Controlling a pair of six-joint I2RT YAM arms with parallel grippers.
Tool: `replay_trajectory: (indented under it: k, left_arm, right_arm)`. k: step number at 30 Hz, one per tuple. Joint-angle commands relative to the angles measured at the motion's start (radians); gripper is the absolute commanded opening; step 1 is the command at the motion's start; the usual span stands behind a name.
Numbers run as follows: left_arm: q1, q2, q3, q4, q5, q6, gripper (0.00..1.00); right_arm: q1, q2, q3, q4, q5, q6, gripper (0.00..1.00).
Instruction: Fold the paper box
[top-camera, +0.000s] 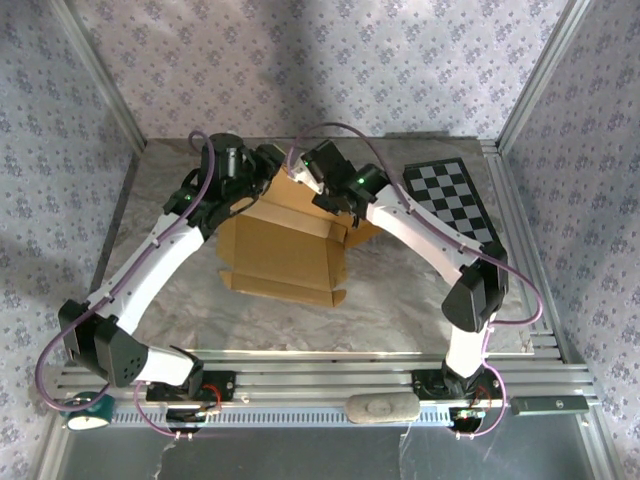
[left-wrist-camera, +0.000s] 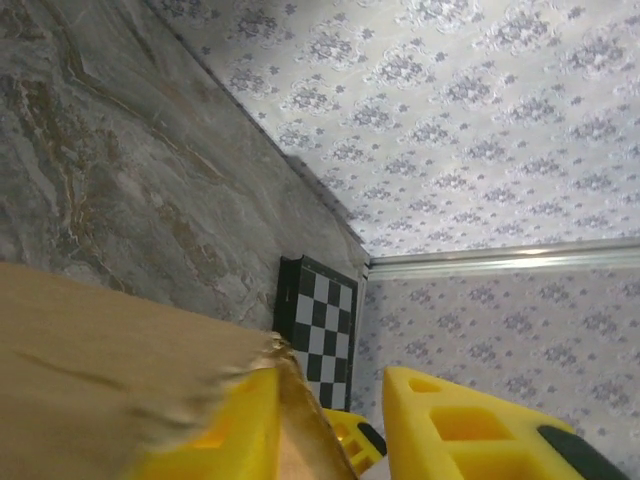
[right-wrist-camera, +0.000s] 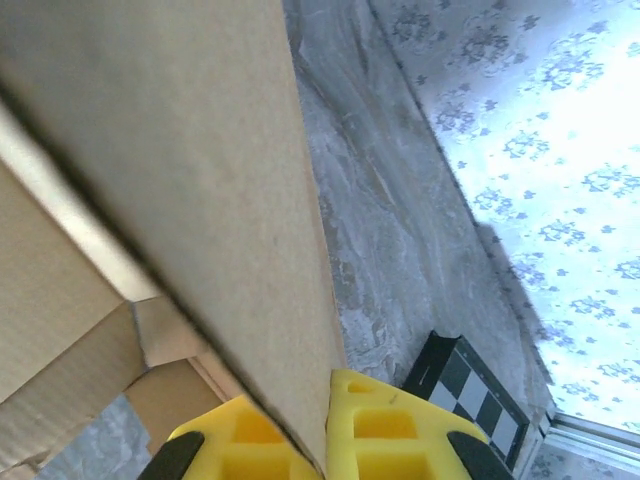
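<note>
1. The paper box (top-camera: 285, 250), a plain tan-brown die-cut mailer of corrugated cardboard, is located at the centre of the grey marbled tabletop (top-camera: 400, 300). It is partly formed, and its long axis runs left to right.
2. A rear panel is raised at the far side of the paper box. The left gripper (top-camera: 258, 185) is placed at its left end and the right gripper (top-camera: 338, 203) at its right end, so neither arm is judged nearer.
3. The right gripper (right-wrist-camera: 320, 425) is closed on a flat, matte panel, which is pinched between its yellow fingers (right-wrist-camera: 350, 390).
4. The left gripper (left-wrist-camera: 335, 400) is seen with its jaws apart. A frayed cardboard edge lies against one finger (left-wrist-camera: 255, 400), and the other finger is clear of it.
5. A black-and-white checkerboard (top-camera: 450, 200) lies to the right, apart from the paper box.
6. The coming fold is judged to turn on the left-to-right crease, so both ends should be moved together.
</note>
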Motion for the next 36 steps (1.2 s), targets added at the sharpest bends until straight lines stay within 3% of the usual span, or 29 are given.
replay_trajectory:
  k: [1,3,6,7,8,10,13,17,20,22,25,28,33,36]
  left_arm:
    - [0.001,-0.01,-0.005,0.06,0.042,-0.019,0.12]
    - [0.005,-0.014,-0.01,0.054,0.046,-0.019,0.0]
    - [0.018,-0.033,-0.025,0.05,0.055,-0.016,0.0]
    - [0.026,-0.043,-0.028,0.049,0.064,-0.011,0.08]
    - [0.039,-0.056,-0.031,0.045,0.076,0.005,0.27]
    - [0.074,-0.096,-0.031,0.002,0.08,0.046,0.53]
    - [0.155,-0.176,-0.042,-0.086,0.085,0.169,0.63]
    - [0.279,-0.336,-0.164,-0.13,0.083,0.392,0.58]
    - [0.303,-0.474,-0.361,-0.105,0.02,0.566,0.41]
    - [0.321,-0.544,-0.55,0.015,0.011,0.614,0.3]
    - [0.357,-0.534,-0.719,0.224,0.045,0.632,0.29]
    - [0.426,-0.458,-0.76,0.343,0.092,0.617,0.28]
    - [0.589,-0.252,-0.756,0.598,0.36,0.467,0.39]
    - [0.623,-0.147,-0.75,0.743,0.473,0.399,0.43]
  right_arm:
    - [0.037,-0.026,-0.045,0.094,0.063,-0.001,0.0]
    - [0.044,-0.027,-0.049,0.111,0.068,-0.003,0.0]
    - [0.042,-0.018,-0.039,0.1,0.065,0.002,0.0]
    - [0.039,-0.014,-0.034,0.09,0.059,0.003,0.0]
    - [0.031,-0.01,-0.025,0.067,0.044,0.004,0.0]
    - [0.005,-0.001,-0.005,0.021,0.012,0.0,0.0]
    - [-0.039,-0.008,-0.004,-0.011,-0.061,-0.016,0.0]
    - [-0.111,-0.029,-0.003,-0.027,-0.203,-0.046,0.0]
    - [-0.15,-0.019,0.05,-0.094,-0.311,-0.072,0.0]
    - [-0.164,-0.012,0.082,-0.145,-0.364,-0.087,0.0]
    - [-0.176,-0.008,0.096,-0.188,-0.407,-0.1,0.0]
    - [-0.192,-0.011,0.093,-0.202,-0.442,-0.093,0.0]
    - [-0.214,-0.005,0.1,-0.207,-0.479,-0.082,0.0]
    - [-0.22,0.012,0.124,-0.22,-0.489,-0.077,0.0]
